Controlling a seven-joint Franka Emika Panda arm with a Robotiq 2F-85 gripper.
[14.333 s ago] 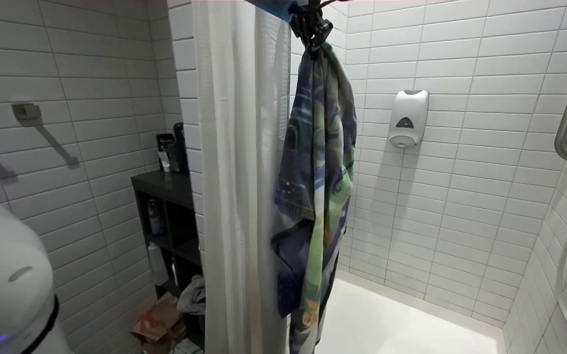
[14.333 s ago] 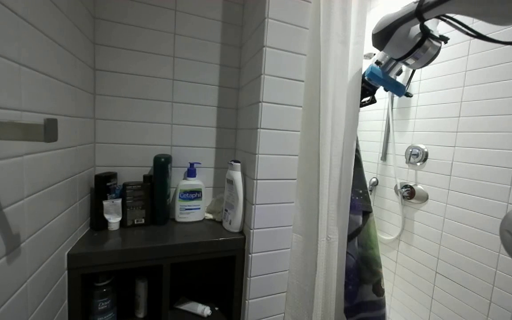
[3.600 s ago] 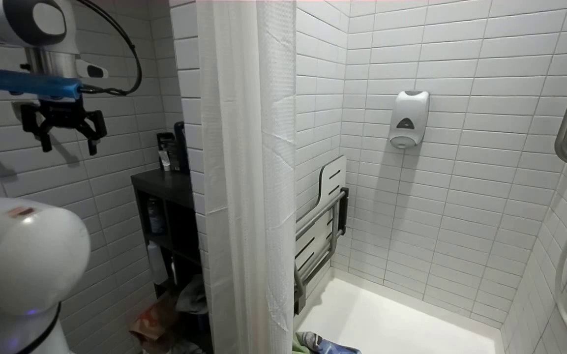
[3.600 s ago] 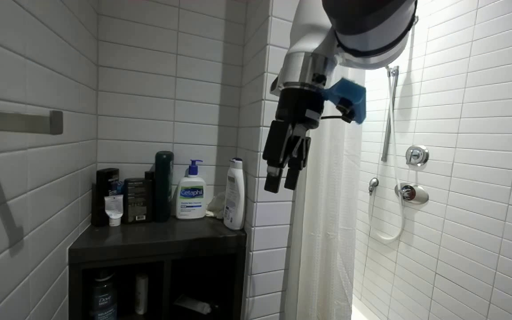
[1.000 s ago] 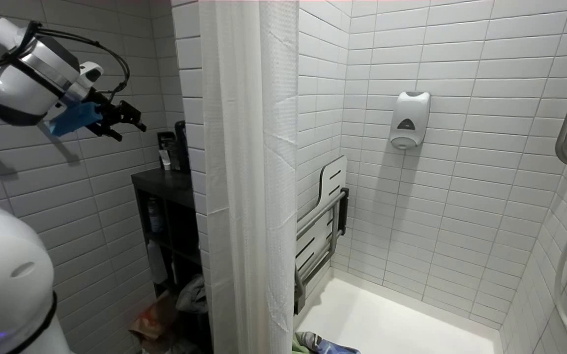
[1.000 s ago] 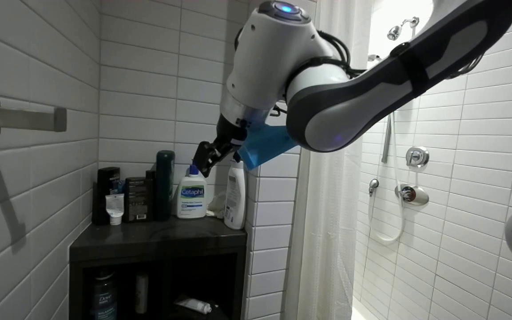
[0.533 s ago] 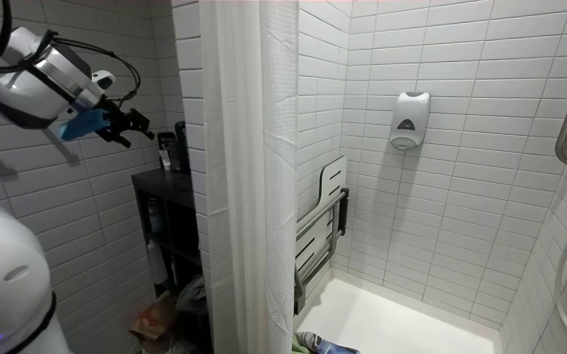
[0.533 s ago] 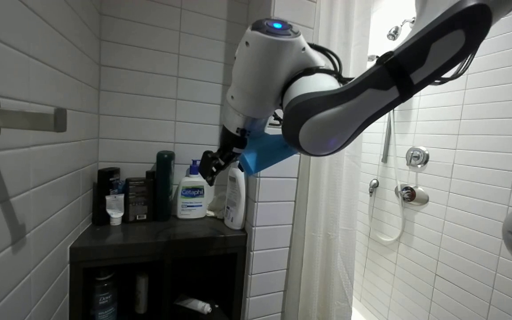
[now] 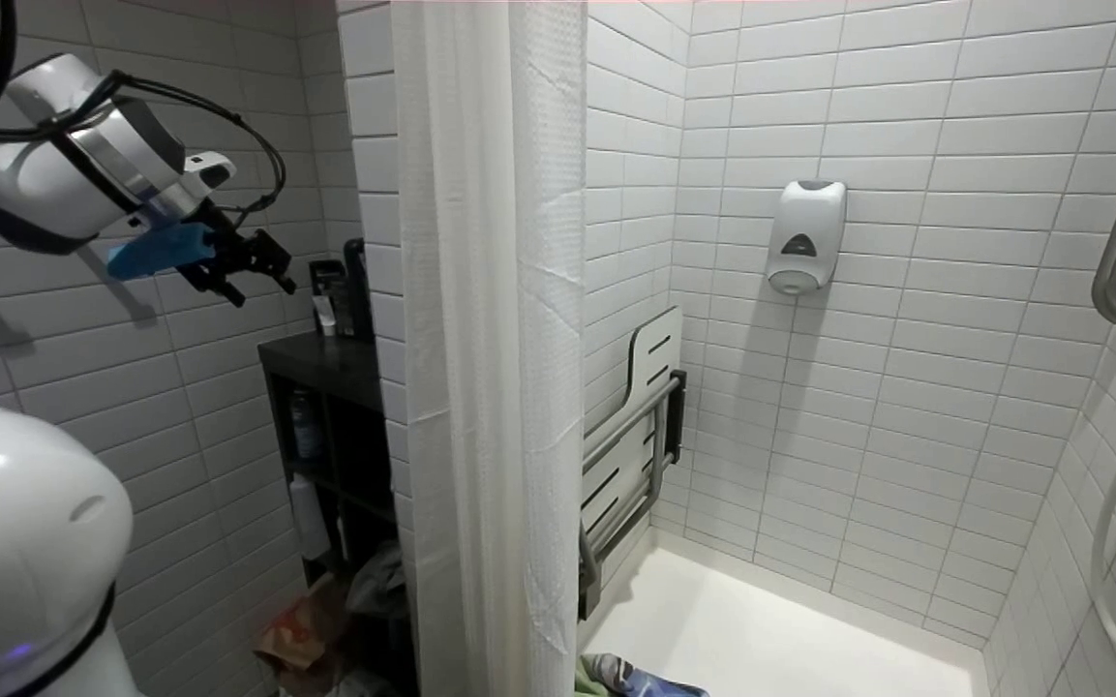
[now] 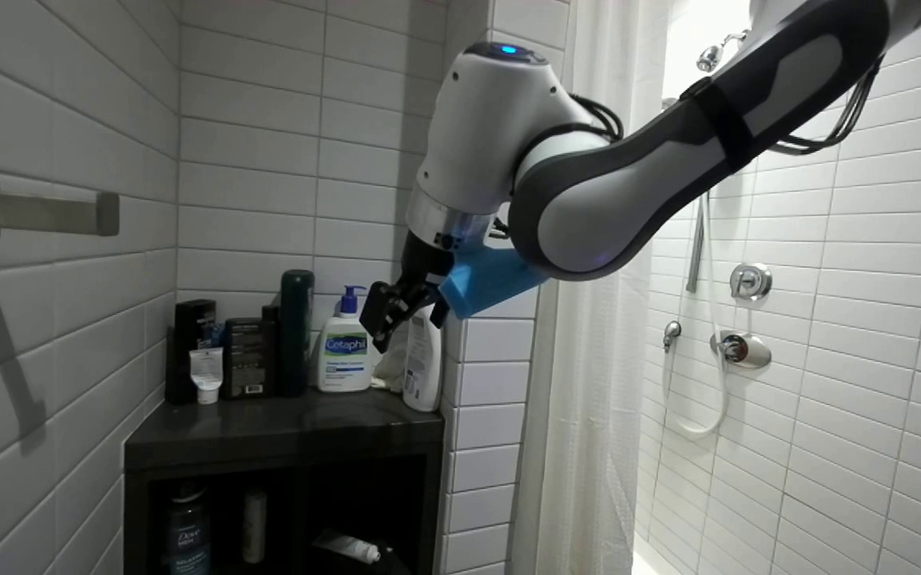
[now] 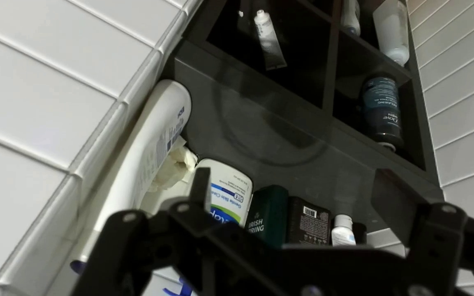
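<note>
White tiled wall (image 10: 248,176) backs your tool (image 9: 263,294), spread wide, empty and much lower than moments ago, likely bringing the Cetaphil bottle (image 10: 345,359) closer to reach.

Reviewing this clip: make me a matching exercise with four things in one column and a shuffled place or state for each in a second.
Things:
1. Cetaphil bottle
2. Dove container
3. White dispenser
4. Robot's jaws

Places or states:
A. Fixed to the tiled wall
B. Spread open
C. Standing on top of the dark shelf unit
D. Inside the shelf unit, below its top

Pairs: 1-C, 2-D, 3-A, 4-B
</note>
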